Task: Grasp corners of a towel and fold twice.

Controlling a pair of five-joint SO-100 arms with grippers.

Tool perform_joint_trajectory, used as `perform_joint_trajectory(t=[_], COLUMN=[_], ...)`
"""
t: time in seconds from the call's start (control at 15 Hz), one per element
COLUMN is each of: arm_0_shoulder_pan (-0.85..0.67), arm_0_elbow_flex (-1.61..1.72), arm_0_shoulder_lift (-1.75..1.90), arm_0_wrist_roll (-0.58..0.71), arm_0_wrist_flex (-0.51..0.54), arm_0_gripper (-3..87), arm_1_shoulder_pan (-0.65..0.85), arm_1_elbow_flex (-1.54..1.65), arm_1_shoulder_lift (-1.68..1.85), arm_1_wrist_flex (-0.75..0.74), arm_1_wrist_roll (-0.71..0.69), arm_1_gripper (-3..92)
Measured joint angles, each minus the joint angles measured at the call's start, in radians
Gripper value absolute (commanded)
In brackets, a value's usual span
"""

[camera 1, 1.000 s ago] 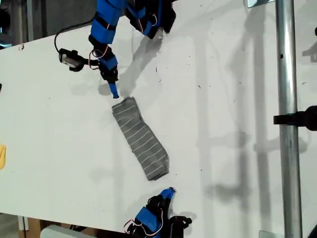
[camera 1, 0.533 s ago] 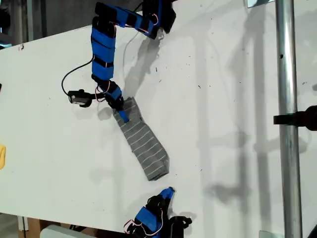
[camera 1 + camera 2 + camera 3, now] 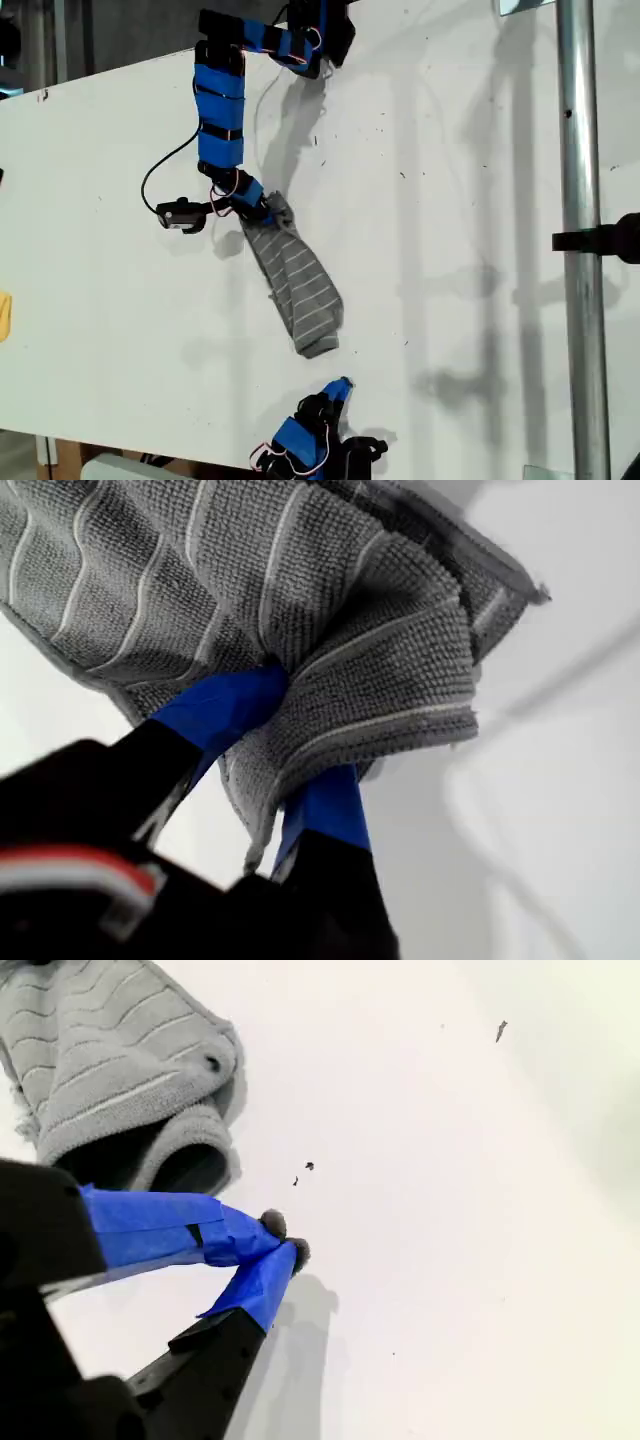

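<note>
We see the towel [image 3: 295, 285] lying on the worktop [image 3: 450, 200] as a long folded strip, near the middle of the exterior view. At the towel's upper end sits my first gripper [image 3: 262, 212], its jaws pinched on a bunched corner [image 3: 400, 670]. Below the towel's lower end, just apart from it, my second gripper [image 3: 340, 388] rests over the worktop, jaws together on nothing. A pole [image 3: 580, 250] stands well to the towel's right in the exterior view.

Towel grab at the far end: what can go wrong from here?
My first gripper pinches a bunched wad of the towel, not a clean corner, so layers may slip or lift unevenly. My second gripper is shut and empty beside the other end, which lies free and may drag.
</note>
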Motion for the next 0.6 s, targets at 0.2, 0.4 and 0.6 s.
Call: perform_joint_trajectory(t=[0.2, 0.4, 0.6], arm_0_shoulder_pan=[-0.002, -0.040, -0.061], arm_0_elbow_flex=[0.000, 0.000, 0.000], arm_0_shoulder_lift=[0.000, 0.000, 0.000], arm_0_wrist_roll=[0.023, 0.069, 0.097], arm_0_wrist_flex=[0.000, 0.000, 0.000], arm_0_gripper=[-2.8, -2.8, -2.8], arm_1_shoulder_pan=[0.055, 0.123, 0.066], arm_1_elbow_flex=[0.318, 0.540, 0.538], arm_1_shoulder_lift=[0.413, 0.888, 1.166], arm_1_wrist_flex=[0.089, 0.376, 0.534], arm_1_wrist_roll=[0.034, 0.186, 0.314], arm_1_gripper=[-0.2, -0.2, -0.2])
